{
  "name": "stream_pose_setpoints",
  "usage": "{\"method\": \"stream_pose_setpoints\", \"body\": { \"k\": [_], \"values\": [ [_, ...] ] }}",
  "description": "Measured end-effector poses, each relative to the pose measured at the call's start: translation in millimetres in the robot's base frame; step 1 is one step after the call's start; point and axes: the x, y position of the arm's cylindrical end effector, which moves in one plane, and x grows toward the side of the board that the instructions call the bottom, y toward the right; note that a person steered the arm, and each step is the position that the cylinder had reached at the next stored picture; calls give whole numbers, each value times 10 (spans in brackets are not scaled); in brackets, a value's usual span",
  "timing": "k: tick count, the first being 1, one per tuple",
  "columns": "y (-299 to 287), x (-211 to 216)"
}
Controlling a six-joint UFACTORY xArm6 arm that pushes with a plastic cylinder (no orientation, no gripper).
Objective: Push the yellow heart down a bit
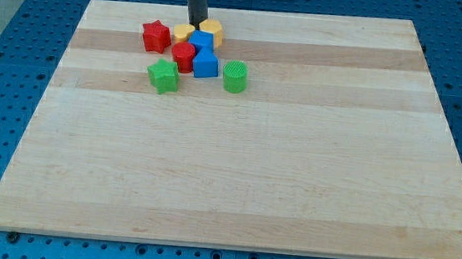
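The yellow heart (182, 32) lies near the top left of the wooden board (236, 172), in a tight cluster of blocks. My tip (196, 24) stands just above the cluster, right above and a little to the right of the yellow heart, between it and a second yellow block (213, 30). A red star (155, 36) lies to the heart's left. A red block (184, 56) lies just below the heart. Two blue blocks (202, 42) (206, 64) sit to the right of these.
A green star (163, 75) lies at the cluster's lower left and a green cylinder (235, 76) to its lower right. The board rests on a blue perforated table (0, 84).
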Motion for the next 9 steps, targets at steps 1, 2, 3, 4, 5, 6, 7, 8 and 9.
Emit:
{"method": "stream_pose_setpoints", "body": {
  "k": [1,2,3,4,5,6,7,8,9],
  "values": [
    [0,0],
    [0,44],
    [-6,95],
    [3,163],
    [3,266],
    [3,273],
    [-50,285],
    [-165,320],
    [-186,327]
  ]
}}
